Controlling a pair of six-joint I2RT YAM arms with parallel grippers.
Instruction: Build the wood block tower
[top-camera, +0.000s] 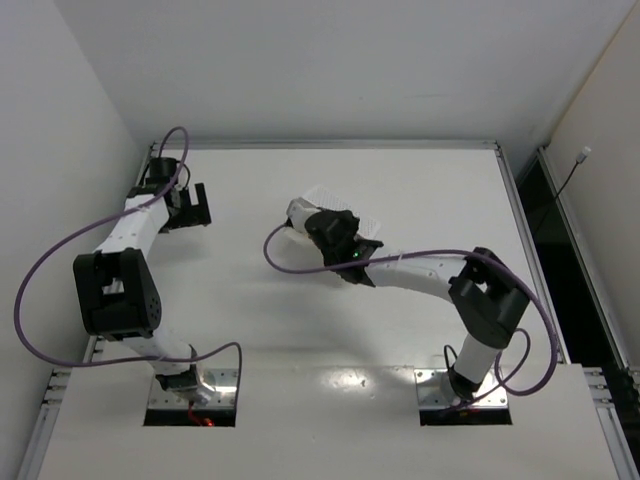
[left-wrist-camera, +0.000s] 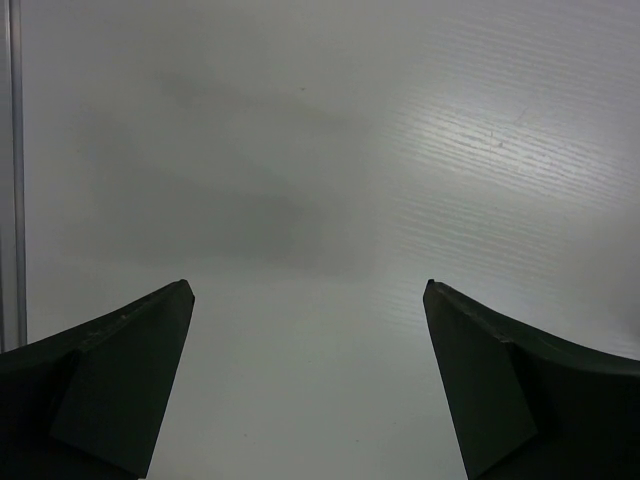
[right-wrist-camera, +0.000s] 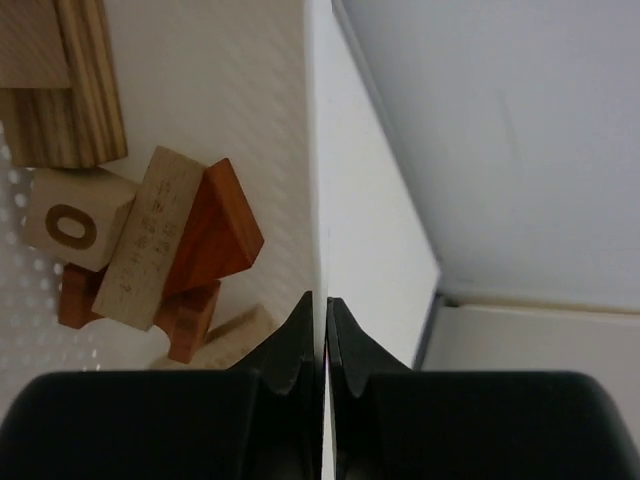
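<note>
wood blocks (right-wrist-camera: 170, 240) in tray (right-wrist-camera: 316, 150), left of right fingers (right-wrist-camera: 297, 345) pinching its wall

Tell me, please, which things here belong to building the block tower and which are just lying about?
Job: pale bars; ring-marked cube; reddish-brown wedge; right gripper; white tray, its wall pinched in the right jaws.
Lying about: table; left gripper, jaws open.

Pale tan blocks (right-wrist-camera: 150, 240), a reddish-brown wedge (right-wrist-camera: 215, 235), white tray (right-wrist-camera: 270, 120), purple cables (top-camera: 40, 270).
</note>
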